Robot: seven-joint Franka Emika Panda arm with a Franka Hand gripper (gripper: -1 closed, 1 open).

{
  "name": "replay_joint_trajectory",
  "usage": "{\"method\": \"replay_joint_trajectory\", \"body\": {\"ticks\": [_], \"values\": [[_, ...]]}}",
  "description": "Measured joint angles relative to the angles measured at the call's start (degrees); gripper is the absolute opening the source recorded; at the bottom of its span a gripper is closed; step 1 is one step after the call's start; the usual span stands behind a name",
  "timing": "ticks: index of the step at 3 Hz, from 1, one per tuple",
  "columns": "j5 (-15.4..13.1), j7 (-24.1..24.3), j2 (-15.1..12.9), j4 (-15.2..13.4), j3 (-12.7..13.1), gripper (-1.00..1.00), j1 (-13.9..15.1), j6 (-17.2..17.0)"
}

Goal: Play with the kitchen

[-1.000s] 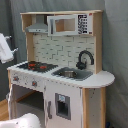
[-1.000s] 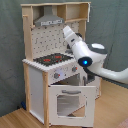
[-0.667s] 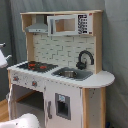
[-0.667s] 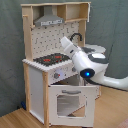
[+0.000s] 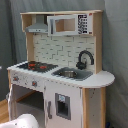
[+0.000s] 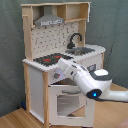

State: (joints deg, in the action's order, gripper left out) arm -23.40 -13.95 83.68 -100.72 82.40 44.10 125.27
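The kitchen point(image 5: 60, 75) is a tall light-wood and white toy unit, seen in both exterior views. It has a black-red stovetop point(image 5: 36, 65), a sink point(image 5: 70, 73), a black faucet point(image 5: 84, 58) and a grey hood point(image 5: 37, 26). In the second exterior view my white arm point(image 6: 92, 82) reaches in from the second exterior view's right. My gripper point(image 6: 60, 66) sits at the counter's front edge, just above the windowed oven door point(image 6: 67, 102) and beside the knobs point(image 6: 56, 76). The oven door stands wide open. In the first exterior view only a white part of the arm point(image 5: 22, 121) shows at the bottom left.
A grey curtain point(image 6: 10, 55) hangs behind the kitchen. The unit stands on a wooden floor point(image 6: 20, 120). A microwave-like cabinet point(image 5: 65, 24) sits beside the hood on the upper shelf.
My arm has swung down from in front of the backsplash to the counter's front edge by the knobs. In the first exterior view its white part at the left edge has gone out of view.
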Motion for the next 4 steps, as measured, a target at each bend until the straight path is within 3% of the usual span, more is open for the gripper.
{"method": "replay_joint_trajectory", "body": {"ticks": [1,3,4], "values": [[2.8,0.8,-0.1,0.1,5.3,1.0,-1.3,1.1],[6.1,12.8,-0.1,0.1,10.5,1.0,-2.0,2.0],[7.2,18.8,-0.1,0.0,12.5,1.0,-1.8,4.6]]}}
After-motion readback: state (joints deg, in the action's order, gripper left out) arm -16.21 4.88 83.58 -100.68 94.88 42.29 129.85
